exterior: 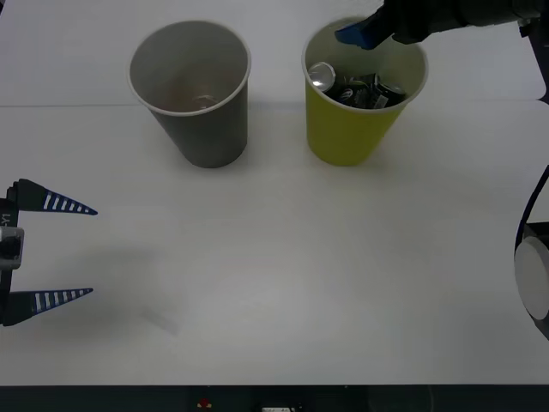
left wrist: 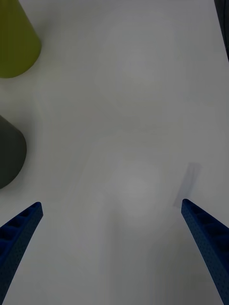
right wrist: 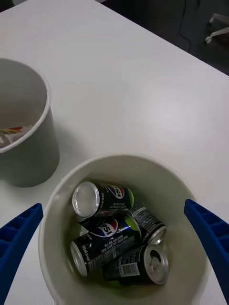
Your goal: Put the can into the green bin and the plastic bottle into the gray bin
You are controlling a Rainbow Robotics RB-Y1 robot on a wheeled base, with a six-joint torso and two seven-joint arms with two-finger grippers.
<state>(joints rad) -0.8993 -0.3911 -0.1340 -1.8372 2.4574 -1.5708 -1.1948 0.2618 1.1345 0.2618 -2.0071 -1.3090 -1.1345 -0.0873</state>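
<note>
Two bins stand side by side at the far part of the white counter (exterior: 283, 257): gray bin (exterior: 202, 129) on the robot's left, green bin (exterior: 347, 133) on its right, near each other but not touching. Right claw (exterior: 360, 34) hangs over the far rim of the green bin, fingers spread wide, gripping nothing; in the right wrist view its blue fingers (right wrist: 19, 238) sit at both corners, straddling the bin mouth. Inside the green bin lie several black Pepsi cans (right wrist: 102, 240) piled on their sides, long axes roughly flat and crossing each other; one silver top (right wrist: 86, 199) faces up toward the camera. Can part of the task looks done, judged from that pile; can't say which of them is the task's can.

Gray bin shows something pale and clear at its bottom (exterior: 199, 99), with a bit of a colored label at the wall in the right wrist view (right wrist: 12, 129); likely the plastic bottle, too small to be sure.

Left claw (exterior: 51, 249) is at the left edge near the robot, well apart from both bins, fingers wide open and empty, bare counter between them. Key relation: the open right claw sits directly above the cans, so likely only lifting clear remains.
</note>
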